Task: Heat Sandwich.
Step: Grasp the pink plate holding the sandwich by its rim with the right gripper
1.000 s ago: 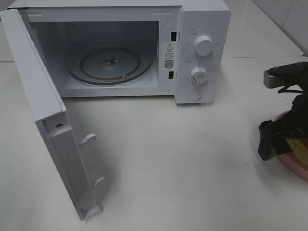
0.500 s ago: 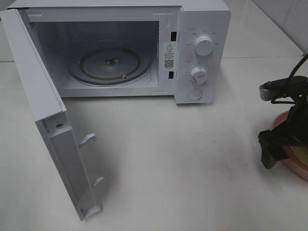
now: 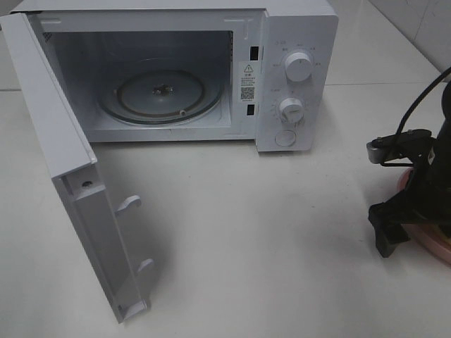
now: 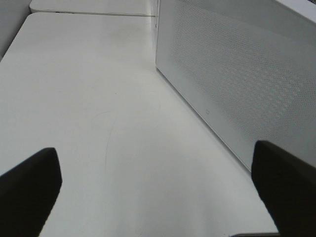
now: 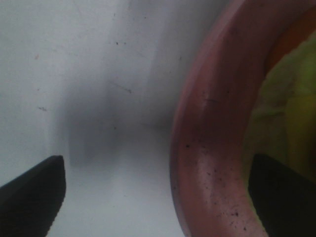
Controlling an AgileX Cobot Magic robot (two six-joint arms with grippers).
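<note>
The microwave (image 3: 296,42) sits at eleven o'clock, door wide, unchanged. The left gripper (image 4: 158,197) gapes, empty. At four o'clock the right gripper (image 5: 158,197), jaws spread, has sunk astride the rim of the pink plate (image 5: 207,148), hiding from above what seems the sandwich (image 5: 284,113) on it.

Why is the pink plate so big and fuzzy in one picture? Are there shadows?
Right wrist view: the camera is very close, so the pink plate rim and the sandwich look blurred; a grey shadow lies on the table beside the rim. Exterior high view: sharp, with a soft shadow beside the open microwave door. Left wrist view: evenly lit, no glare.
</note>
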